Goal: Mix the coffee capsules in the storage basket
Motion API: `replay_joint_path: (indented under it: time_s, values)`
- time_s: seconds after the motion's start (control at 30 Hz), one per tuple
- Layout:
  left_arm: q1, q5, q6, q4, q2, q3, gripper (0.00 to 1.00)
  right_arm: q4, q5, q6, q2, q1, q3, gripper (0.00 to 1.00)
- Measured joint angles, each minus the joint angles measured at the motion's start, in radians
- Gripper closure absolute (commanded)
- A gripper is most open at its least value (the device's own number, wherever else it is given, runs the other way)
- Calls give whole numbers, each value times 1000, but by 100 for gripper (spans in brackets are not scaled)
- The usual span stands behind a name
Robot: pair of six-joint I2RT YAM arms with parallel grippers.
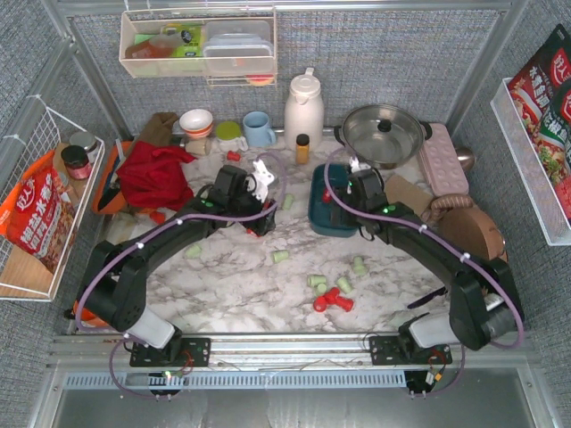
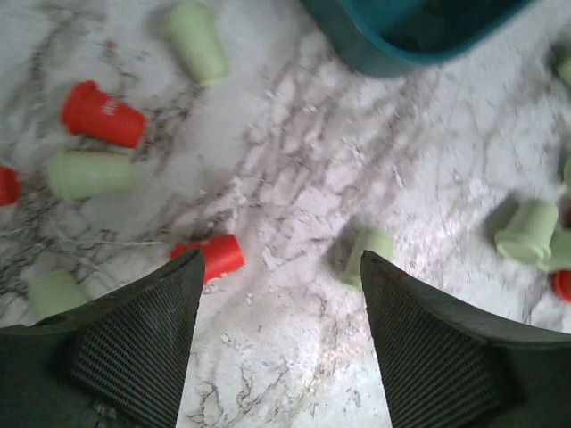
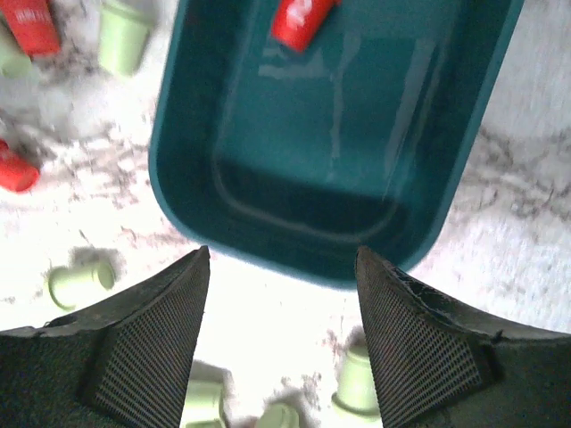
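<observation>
The storage basket [image 1: 323,210] is a dark teal tray at the table's middle right, partly under my right arm. In the right wrist view one red capsule [image 3: 299,20] lies inside the basket [image 3: 169,160]. My right gripper [image 3: 281,259] hangs open over the near part of the basket, nothing between its fingers. Green capsules [image 3: 357,379] lie on the table in front of the basket. My left gripper [image 2: 281,267] is open above the marble, a red capsule [image 2: 214,257] by its left finger and a green capsule [image 2: 368,252] by its right. Loose coffee capsules [image 1: 332,300] are scattered over the table.
A white kettle [image 1: 303,109], a steel pot [image 1: 384,134], a blue mug [image 1: 259,129] and an amber bottle [image 1: 302,148] stand along the back. A red cloth [image 1: 156,174] lies at the left, a white wire basket [image 1: 40,205] on the left wall.
</observation>
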Motion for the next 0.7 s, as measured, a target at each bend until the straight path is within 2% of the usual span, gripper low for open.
replay_joint_path:
  time_s: [0.37,0.53,0.7]
  values:
    - [-84,165,180,-13,95,-59,29,-5,-28,18,-210,19,-211,30]
    - [-126,204,214,-31,136,-61,32,-2,-28,18,-221,19,-223,30]
    - [-156,182,237,-38,179,-60,36,11,-37,23,-199,19,-223,30]
